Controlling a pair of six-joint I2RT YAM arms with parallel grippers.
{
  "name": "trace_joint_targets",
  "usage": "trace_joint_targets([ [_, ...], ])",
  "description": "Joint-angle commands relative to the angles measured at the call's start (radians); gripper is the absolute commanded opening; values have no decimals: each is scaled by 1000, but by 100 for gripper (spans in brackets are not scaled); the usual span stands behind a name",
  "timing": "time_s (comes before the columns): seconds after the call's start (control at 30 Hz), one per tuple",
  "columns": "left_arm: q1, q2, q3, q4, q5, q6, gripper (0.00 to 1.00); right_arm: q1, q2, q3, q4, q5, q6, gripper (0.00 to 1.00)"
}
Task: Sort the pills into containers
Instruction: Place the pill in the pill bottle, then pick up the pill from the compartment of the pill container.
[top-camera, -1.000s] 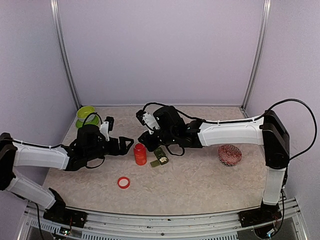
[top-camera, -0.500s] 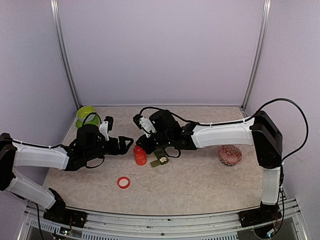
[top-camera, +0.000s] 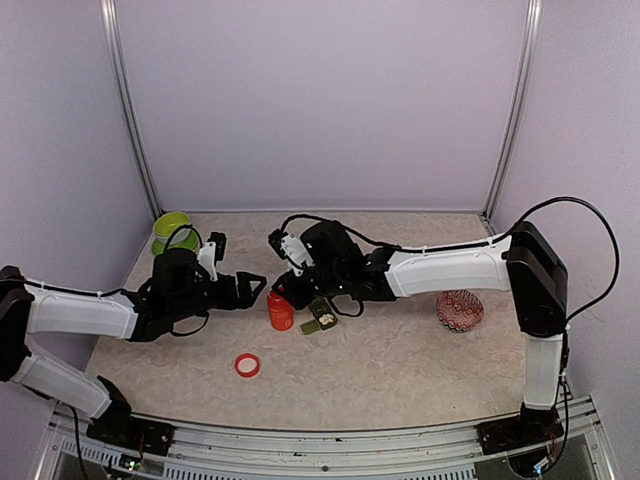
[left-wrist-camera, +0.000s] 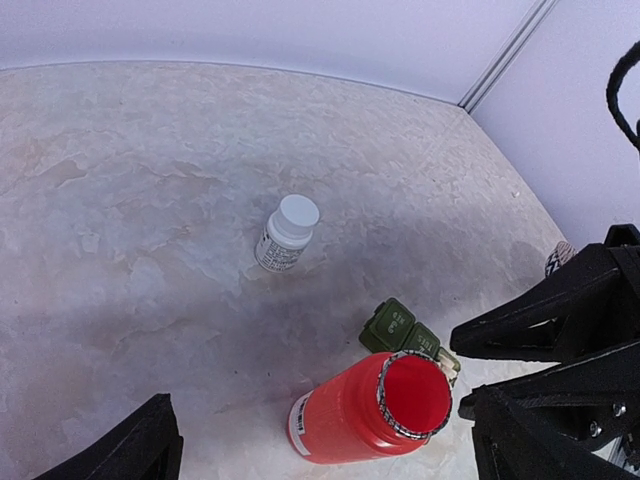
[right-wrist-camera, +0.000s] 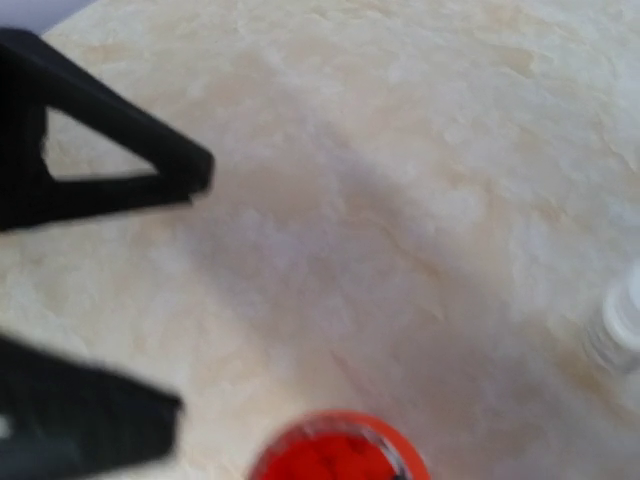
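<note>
Behind the red pill bottle (left-wrist-camera: 365, 412), the containers (left-wrist-camera: 396, 325) are half hidden. The left gripper (top-camera: 256, 290) gapes wide and empty, and the right gripper (right-wrist-camera: 190, 290), blurred, stands slightly parted.

From above, my left gripper (top-camera: 256, 291) is spread wide just left of an uncapped red plastic bottle (top-camera: 280, 312) standing near the middle of the beige marbled worktop (top-camera: 400, 370). My right gripper (top-camera: 288, 287) sits at the bottle's far side; I can't make out its jaws. The row of small dark green square containers (top-camera: 320, 314) lies just right of the bottle, with something pale in its near end. A red ring-shaped cap (top-camera: 247, 365) lies toward the near edge, a lime-green bowl (top-camera: 171, 230) in the far left corner, and a pink patterned bowl (top-camera: 460, 310) by the right edge.
</note>
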Motion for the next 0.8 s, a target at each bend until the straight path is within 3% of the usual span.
trace_joint_targets([
  [0.0, 8, -13, -10, 24, 15, 1, 99, 6, -114, -93, -16, 75, 28, 31],
  [0.17, 8, -15, -10, 24, 22, -1, 99, 5, -171, -196, -83, 174, 71, 33],
  [0.37, 8, -14, -12, 26, 26, -2, 99, -2, -190, -307, -65, 184, 113, 36],
  [0.5, 9, -11, -12, 30, 31, -2, 99, -4, -177, -314, -66, 191, 119, 42],
  [0.77, 9, -10, -11, 31, 29, -2, 99, -22, -128, -286, -82, 202, 118, 42],
])
